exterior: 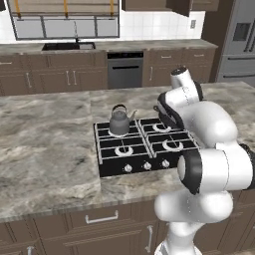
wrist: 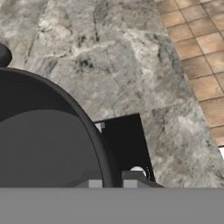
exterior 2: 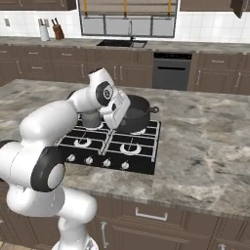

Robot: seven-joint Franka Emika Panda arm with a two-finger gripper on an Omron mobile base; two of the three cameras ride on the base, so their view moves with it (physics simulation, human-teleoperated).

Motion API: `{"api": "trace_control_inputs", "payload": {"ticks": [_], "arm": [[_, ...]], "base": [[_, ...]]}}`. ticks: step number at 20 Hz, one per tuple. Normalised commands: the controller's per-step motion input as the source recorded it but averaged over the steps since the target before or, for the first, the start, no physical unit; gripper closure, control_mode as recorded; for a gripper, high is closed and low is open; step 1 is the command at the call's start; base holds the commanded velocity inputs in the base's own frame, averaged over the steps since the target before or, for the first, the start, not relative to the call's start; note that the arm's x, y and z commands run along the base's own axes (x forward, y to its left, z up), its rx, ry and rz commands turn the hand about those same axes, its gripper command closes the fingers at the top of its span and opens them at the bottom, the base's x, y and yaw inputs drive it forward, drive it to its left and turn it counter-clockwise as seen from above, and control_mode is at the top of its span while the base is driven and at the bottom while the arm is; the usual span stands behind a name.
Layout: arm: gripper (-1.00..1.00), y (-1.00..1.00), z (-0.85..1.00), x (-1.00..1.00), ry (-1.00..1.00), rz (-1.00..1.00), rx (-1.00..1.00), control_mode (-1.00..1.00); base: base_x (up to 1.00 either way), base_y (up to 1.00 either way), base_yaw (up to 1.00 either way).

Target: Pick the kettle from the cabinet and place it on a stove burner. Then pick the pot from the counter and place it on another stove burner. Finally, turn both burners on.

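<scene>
Over rear-right burner (exterior 2: 139,131), pincer (wrist: 113,183) clamped on pot (exterior 2: 134,113) rim (kettle (exterior: 119,121) rear-left).

A grey-beige marbled counter (exterior: 45,149) carried a black cooktop (exterior: 112,168), where the kettle (exterior: 119,121) sat on a rear burner.

At 12 o'clock, white wall tiles (exterior: 149,25) run behind brown base cabinets (exterior: 55,74) and a grey oven (exterior: 125,69). At 2 o'clock stands a steel fridge (exterior: 240,42). The floor (wrist: 201,57) is brown tile.
</scene>
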Motion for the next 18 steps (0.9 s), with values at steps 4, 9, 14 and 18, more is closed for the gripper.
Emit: {"api": "trace_control_inputs", "payload": {"ticks": [4,9,14,18], "arm": [[1.0,0.0,-0.27,0.35,-0.02,0.0,0.0,-1.0],[1.0,0.0,-0.37,0.16,-0.11,0.0,-0.01,-1.0],[1.0,0.0,-0.39,0.22,-0.09,0.0,0.0,-1.0],[1.0,0.0,-0.26,0.29,-0.03,0.0,0.0,-1.0]], "base": [[0.0,0.0,0.0],[0.0,0.0,0.0],[0.0,0.0,0.0],[0.0,0.0,0.0]]}}
